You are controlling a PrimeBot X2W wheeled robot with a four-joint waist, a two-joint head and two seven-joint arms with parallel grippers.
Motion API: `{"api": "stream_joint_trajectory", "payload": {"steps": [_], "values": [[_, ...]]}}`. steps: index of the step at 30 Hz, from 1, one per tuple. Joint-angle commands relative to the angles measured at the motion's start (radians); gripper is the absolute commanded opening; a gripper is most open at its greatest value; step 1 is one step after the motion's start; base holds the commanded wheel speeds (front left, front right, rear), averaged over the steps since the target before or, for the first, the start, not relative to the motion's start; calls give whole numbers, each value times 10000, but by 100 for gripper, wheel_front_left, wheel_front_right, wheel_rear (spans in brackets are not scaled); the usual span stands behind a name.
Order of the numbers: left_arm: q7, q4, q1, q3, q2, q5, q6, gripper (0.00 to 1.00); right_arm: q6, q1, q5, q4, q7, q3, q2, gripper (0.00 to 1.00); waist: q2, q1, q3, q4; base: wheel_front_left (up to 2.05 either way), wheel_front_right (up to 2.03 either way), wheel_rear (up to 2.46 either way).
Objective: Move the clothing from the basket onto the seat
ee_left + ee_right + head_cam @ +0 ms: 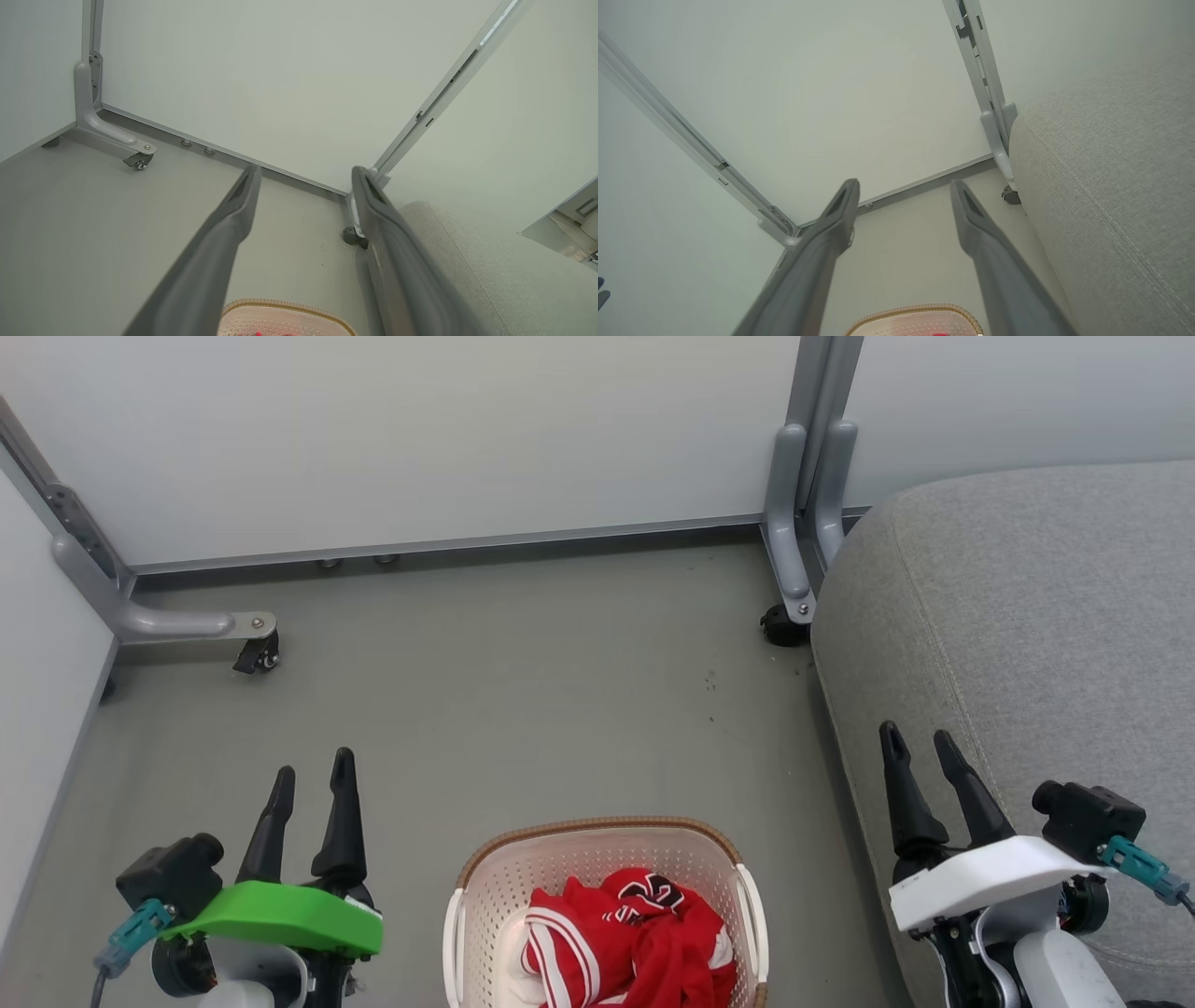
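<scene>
- the jersey (644, 933) lay bunched in the basket (597, 826), red cloth with white-striped trim folded over on its left side.
- a black print edged in white showed on the jersey's top fold, too crumpled to read.
- the basket stood on the floor (523, 691) at the bottom middle of the head view, between the two grippers. its brown rim curved toward the wall, and its near part was cut off by the picture's edge.
- the seat (1027, 616) took up the right side of the head view, near the basket's right handle, with a narrow strip of floor between them.
- the left gripper (313, 770) hung to the left of the basket, apart from it. its two dark fingers were spread, with bare floor between them, and the tips pointed toward the wall.
- a green cover (280, 915) sat on the left wrist.
- the right gripper (920, 735) hung at the seat's left edge, its fingers likewise spread, with grey fabric behind them.
- a white cover (980, 877) sat on the right wrist.
- in the left wrist view the fingers stood wide apart. the basket's rim and a speck of red showed between them at the bottom edge, and the seat lay to the right.
- in the right wrist view the fingers stood wide apart too, with the basket's rim low between them and the seat on the right.
- pale panels (420, 439) on grey frames closed off the far side. one caster (257, 658) stood at the left and another caster (782, 625) just beside the seat's far corner.
</scene>
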State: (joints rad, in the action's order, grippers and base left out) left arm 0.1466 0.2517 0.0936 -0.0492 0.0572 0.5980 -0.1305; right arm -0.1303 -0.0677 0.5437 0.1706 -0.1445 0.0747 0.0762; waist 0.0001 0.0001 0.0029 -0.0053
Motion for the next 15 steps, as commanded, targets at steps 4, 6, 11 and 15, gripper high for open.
{"api": "stream_joint_trajectory", "payload": {"steps": [4,6,11,15], "values": [[181,84,184,-27,78,-668,-2,100,-4,-45,-638,-40,-204,76,13,100,-1,-1,-3,-12,0,0,0],[229,156,188,-14,71,-906,-2,100,-4,-38,-837,-16,-256,87,-2,100,-1,-1,-4,-14,0,0,0],[348,329,205,29,45,-1449,-3,100,-4,-26,-1357,-2,-372,129,-32,100,-1,-1,-8,-18,0,0,0],[439,479,231,86,22,-1825,-3,100,-5,-15,-1746,-2,-460,148,-58,100,-1,-1,-11,-25,0,0,0]]}}
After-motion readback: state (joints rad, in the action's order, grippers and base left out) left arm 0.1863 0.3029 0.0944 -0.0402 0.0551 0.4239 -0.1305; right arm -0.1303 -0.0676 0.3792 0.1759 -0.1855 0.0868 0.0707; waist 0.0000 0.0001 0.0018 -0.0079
